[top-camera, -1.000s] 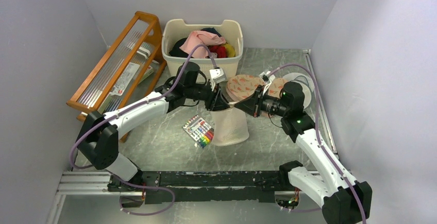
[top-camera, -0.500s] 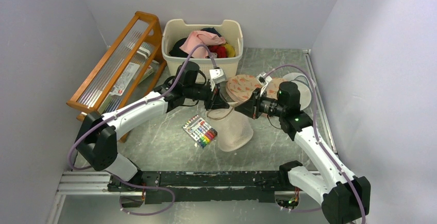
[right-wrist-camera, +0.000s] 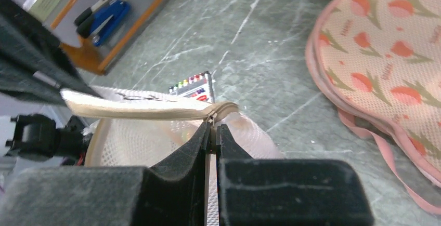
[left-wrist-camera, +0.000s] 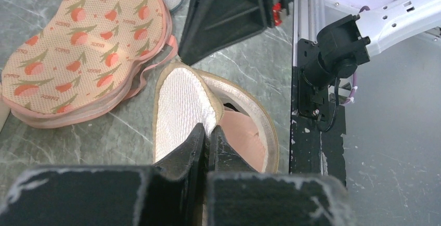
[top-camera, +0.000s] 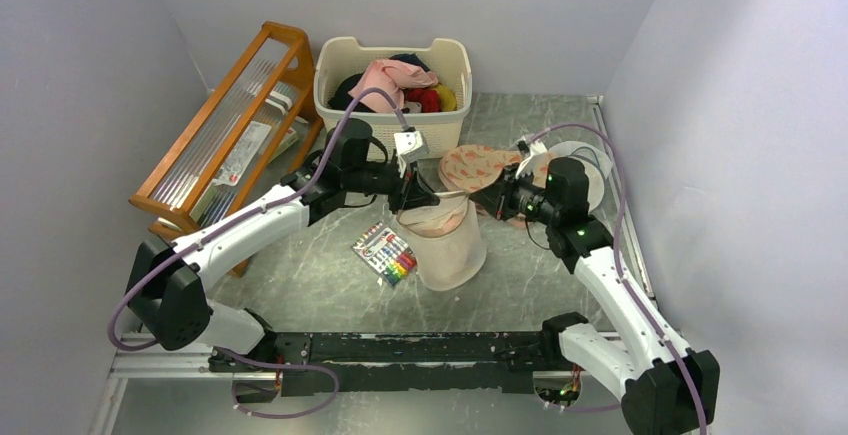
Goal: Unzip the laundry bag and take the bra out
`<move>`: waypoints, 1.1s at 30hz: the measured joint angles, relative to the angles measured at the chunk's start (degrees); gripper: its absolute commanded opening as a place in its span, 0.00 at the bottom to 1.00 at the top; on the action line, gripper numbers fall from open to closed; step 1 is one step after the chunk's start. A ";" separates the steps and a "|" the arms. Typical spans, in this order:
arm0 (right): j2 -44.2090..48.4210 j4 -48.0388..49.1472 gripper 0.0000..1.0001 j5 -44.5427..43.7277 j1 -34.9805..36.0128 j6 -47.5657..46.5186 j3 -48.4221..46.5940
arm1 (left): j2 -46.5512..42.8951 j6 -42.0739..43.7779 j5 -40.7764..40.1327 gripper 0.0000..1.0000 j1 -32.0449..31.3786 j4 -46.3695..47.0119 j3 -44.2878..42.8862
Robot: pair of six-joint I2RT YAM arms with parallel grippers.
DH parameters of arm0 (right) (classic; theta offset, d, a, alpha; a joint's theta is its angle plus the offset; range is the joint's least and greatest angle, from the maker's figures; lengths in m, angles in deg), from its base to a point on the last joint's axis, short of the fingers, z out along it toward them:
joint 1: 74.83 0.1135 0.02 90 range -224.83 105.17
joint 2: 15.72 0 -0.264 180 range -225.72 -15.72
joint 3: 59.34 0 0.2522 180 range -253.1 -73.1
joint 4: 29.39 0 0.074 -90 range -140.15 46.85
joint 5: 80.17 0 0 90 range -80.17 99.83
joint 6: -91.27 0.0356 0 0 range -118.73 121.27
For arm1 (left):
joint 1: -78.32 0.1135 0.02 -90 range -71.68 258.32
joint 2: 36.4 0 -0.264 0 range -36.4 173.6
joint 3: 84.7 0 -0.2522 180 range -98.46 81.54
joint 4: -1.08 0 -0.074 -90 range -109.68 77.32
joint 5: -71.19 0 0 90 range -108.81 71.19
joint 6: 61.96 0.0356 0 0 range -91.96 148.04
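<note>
Laundry bag [top-camera: 447,247]: I see fine cream mesh cloth, matt, with a woven beige rim band.
Printed fabric piece [top-camera: 472,165]: I read soft padded cloth, matt.
Table [top-camera: 320,290]: grey marbled surface, smooth, faint sheen.
Basket [top-camera: 338,105]: cream perforated plastic.
Rack [top-camera: 215,115]: varnished wood.
Left gripper [left-wrist-camera: 208,131]: matt black, grainy.

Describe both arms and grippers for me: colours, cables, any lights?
Both arms are alike: white link shells, black joints. A purple cable runs loosely along the left arm and the right arm. Small green lights glow on the right one. The left gripper and right gripper have matte black wedge fingers, scuffed pale at the edges.
</note>
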 measured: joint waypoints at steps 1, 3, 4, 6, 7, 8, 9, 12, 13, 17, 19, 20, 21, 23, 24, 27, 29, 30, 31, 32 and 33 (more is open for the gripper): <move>-0.46 -0.20 0.00 -0.70 -0.81 0.52 0.00 | -0.22 0.04 -0.15 0.07 0.00 0.04 0.09; -1.16 -0.35 0.00 -0.74 -2.54 1.90 0.00 | -0.55 0.37 -1.01 0.07 0.00 0.15 0.35; -1.33 -0.33 0.00 -0.11 -3.58 2.75 0.00 | -0.55 0.46 -1.46 0.07 -0.02 0.37 0.39; -1.44 0.20 0.00 2.34 -6.12 4.81 0.17 | -0.55 0.74 -2.45 0.07 -0.02 0.61 0.42; -1.44 0.87 0.00 3.87 -7.52 5.92 0.46 | -0.55 0.85 -2.82 0.07 -0.02 0.81 0.42; -1.44 1.75 0.00 5.55 -8.98 7.10 0.90 | -0.55 0.90 -3.19 0.07 -0.09 1.05 0.42; -1.44 2.73 0.00 7.28 -10.27 8.33 1.46 | -0.55 0.98 -3.50 0.07 -0.11 1.20 0.42; -1.44 5.88 0.00 12.00 -12.74 10.82 3.32 | -0.55 1.14 -4.20 0.16 -0.17 1.36 0.42; -1.44 7.32 0.00 13.53 -13.22 11.45 4.00 | -0.55 1.25 -4.31 0.20 -0.17 1.33 0.42; -1.46 11.91 0.00 18.45 -14.47 13.03 5.60 | -0.55 1.31 -4.66 0.33 -0.15 0.76 0.39; -1.42 13.49 0.00 20.09 -14.67 13.44 5.75 | -0.55 1.31 -4.63 0.40 -0.07 0.44 0.39; -1.31 14.03 0.00 20.72 -14.60 13.55 5.77 | -0.55 1.27 -4.66 0.43 -0.04 0.37 0.39; -1.05 14.49 0.00 21.40 -14.40 13.64 5.77 | -0.55 1.27 -4.63 0.45 0.00 0.35 0.39; -0.68 14.58 0.00 21.66 -13.73 13.57 5.77 | -0.55 1.25 -4.59 0.52 0.00 0.33 0.39; -0.46 14.51 0.00 21.68 -13.07 13.42 5.77 | -0.55 1.27 -4.52 0.55 0.00 0.33 0.39; -0.13 13.88 0.00 21.42 -10.51 12.48 5.70 | -0.55 1.44 -4.31 0.59 -0.35 0.31 0.39; -0.13 12.68 0.00 20.33 -8.15 11.56 5.31 | -0.55 1.99 -4.55 0.61 -1.03 0.24 0.39; -0.13 11.98 0.00 19.54 -6.78 11.08 4.94 | -0.55 2.43 -4.81 0.61 -1.60 0.15 0.39; -0.13 11.47 0.00 18.99 -5.60 10.75 4.63 | -0.55 2.95 -5.09 0.60 -2.36 0.07 0.39; -0.13 11.02 0.00 17.84 -3.72 10.29 4.17 | -0.55 3.48 -5.40 0.59 -3.37 -0.09 0.39; -0.15 10.78 0.00 17.35 -2.51 10.12 3.89 | -0.55 3.91 -5.62 0.57 -4.04 -0.22 0.39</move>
